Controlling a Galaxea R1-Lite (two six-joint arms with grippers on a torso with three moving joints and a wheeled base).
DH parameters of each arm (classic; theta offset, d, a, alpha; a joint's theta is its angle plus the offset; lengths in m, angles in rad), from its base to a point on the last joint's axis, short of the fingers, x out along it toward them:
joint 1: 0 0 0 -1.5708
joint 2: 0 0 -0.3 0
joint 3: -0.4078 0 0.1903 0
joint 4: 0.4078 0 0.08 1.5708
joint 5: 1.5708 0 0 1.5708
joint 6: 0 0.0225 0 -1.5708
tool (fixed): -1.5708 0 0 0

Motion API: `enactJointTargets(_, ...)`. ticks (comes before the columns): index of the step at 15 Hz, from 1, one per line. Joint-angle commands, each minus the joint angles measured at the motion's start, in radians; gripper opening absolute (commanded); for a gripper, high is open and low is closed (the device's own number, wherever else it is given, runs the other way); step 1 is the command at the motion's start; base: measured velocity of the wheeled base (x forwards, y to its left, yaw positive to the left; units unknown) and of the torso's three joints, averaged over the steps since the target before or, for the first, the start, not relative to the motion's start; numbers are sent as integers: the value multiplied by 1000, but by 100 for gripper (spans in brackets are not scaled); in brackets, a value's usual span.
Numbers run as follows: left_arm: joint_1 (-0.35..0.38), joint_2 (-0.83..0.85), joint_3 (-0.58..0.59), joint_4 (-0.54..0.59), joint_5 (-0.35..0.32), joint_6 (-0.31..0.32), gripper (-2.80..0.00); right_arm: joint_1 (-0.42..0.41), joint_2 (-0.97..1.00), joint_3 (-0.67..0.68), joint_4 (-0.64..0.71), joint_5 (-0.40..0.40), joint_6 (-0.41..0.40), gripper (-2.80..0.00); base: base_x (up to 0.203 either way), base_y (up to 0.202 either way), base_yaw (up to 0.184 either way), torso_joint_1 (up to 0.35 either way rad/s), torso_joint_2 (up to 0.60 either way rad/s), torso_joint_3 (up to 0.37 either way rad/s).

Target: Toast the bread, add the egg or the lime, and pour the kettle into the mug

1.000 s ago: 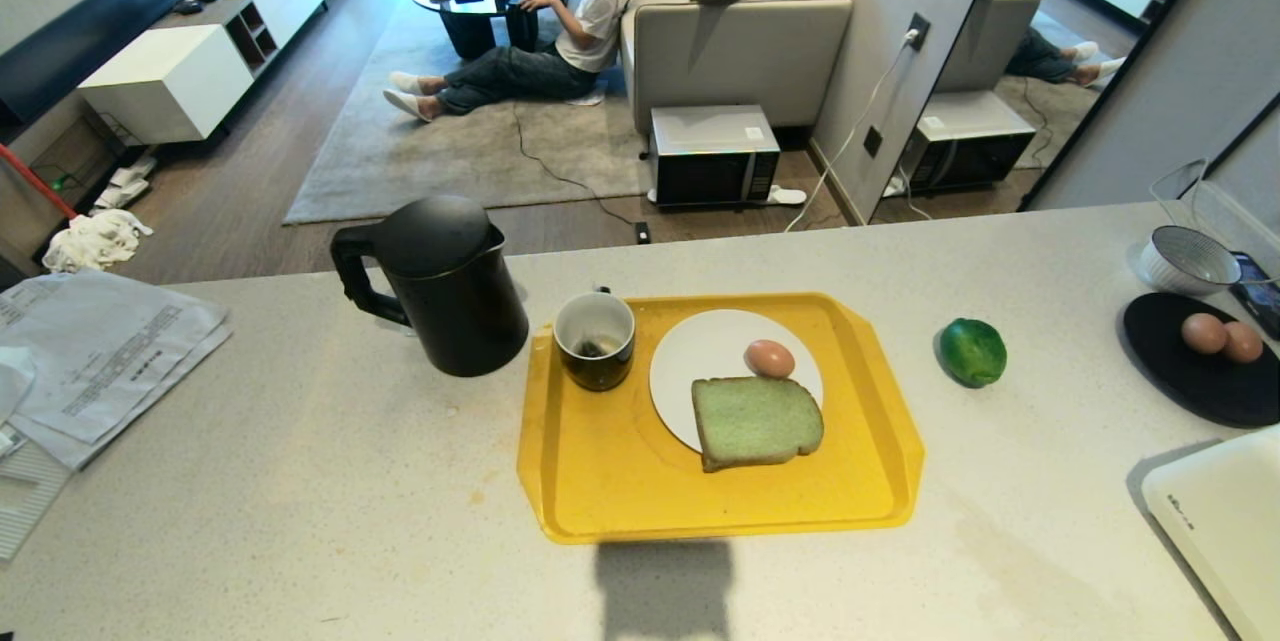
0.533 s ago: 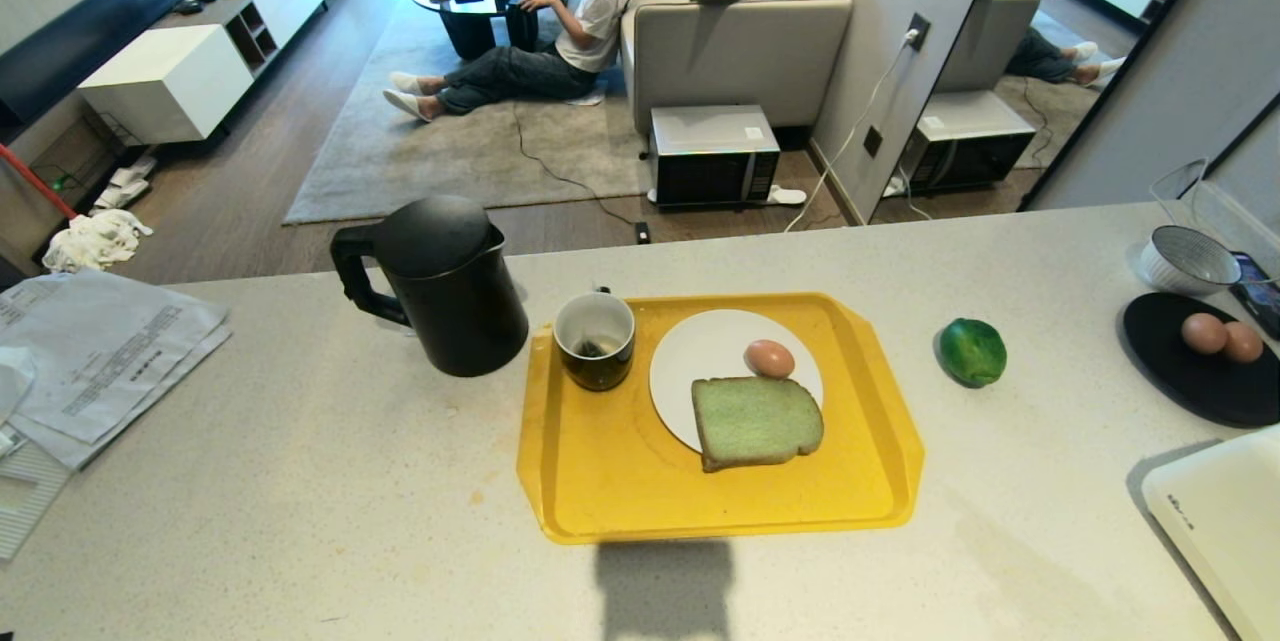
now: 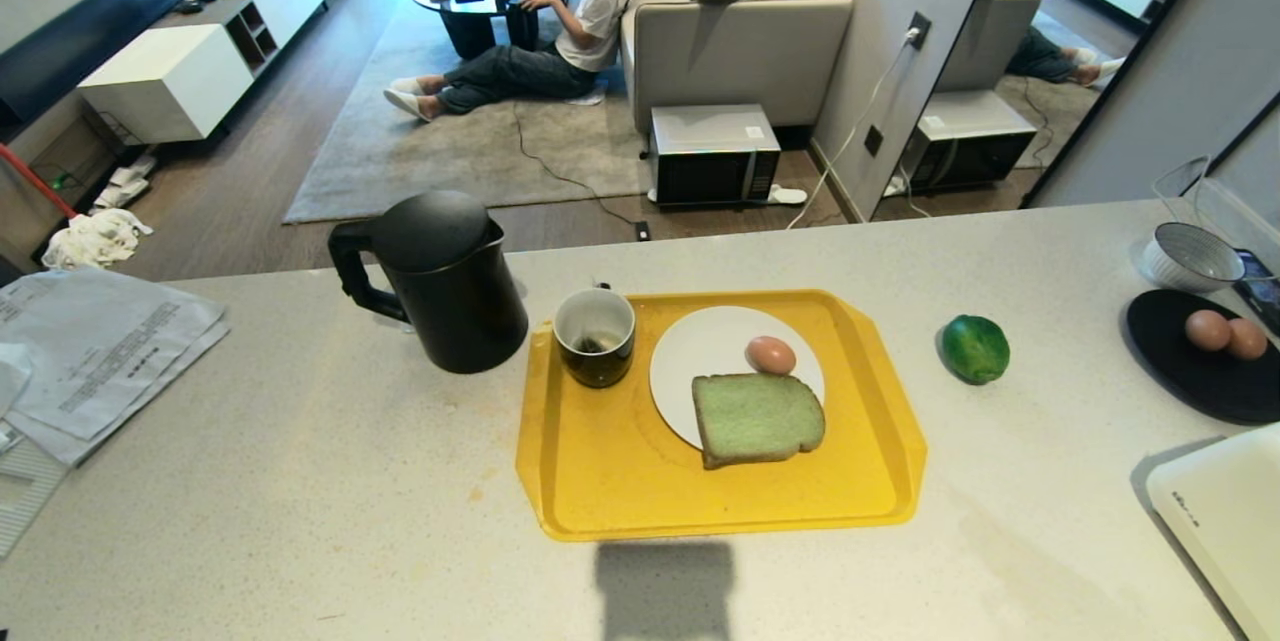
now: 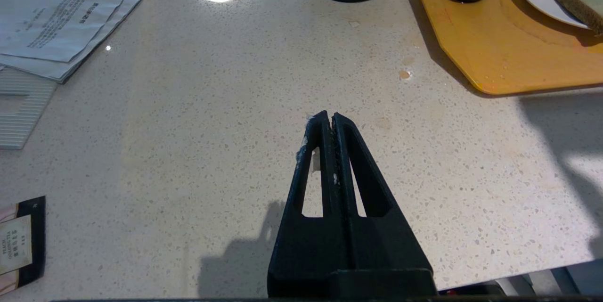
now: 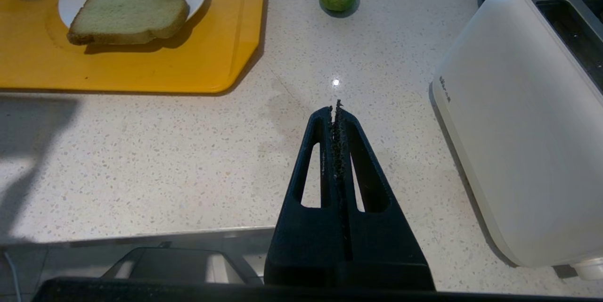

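Bread, a thick pale-green slice (image 3: 757, 418), is looking soft; both hands (image 4: 328, 118) (image 5: 335, 109) are resting closed, so grip its crust edges.

Pale speckled stone table (image 3: 300, 481), light grey-white, flat.

Lying directly on it:
- tall matte black jug kettle (image 3: 440, 286), upright, just left of the tray;
- yellow plastic tray (image 3: 620, 481), rectangular with cut corners, at centre;
- glossy dark green lime (image 3: 975, 349), right of the tray, apart from it;
- round black plate (image 3: 1195, 376), far right;
- striped white bowl (image 3: 1188, 259), behind that plate;
- white toaster (image 5: 518, 118), near right corner;
- printed grey-white papers (image 3: 100, 351), far left.
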Motion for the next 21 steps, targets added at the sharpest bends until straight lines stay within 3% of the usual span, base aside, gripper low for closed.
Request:
enactJointTargets(1,1,0,0,0,-2,0,-280,0,0,2,0,0,-1,-280,0,0,0,-60,107,52)
enactJointTargets(21,0,0,0,0,-7,22,-280,0,-1,2,0,0,-1,-280,0,0,0,-93,181,88)
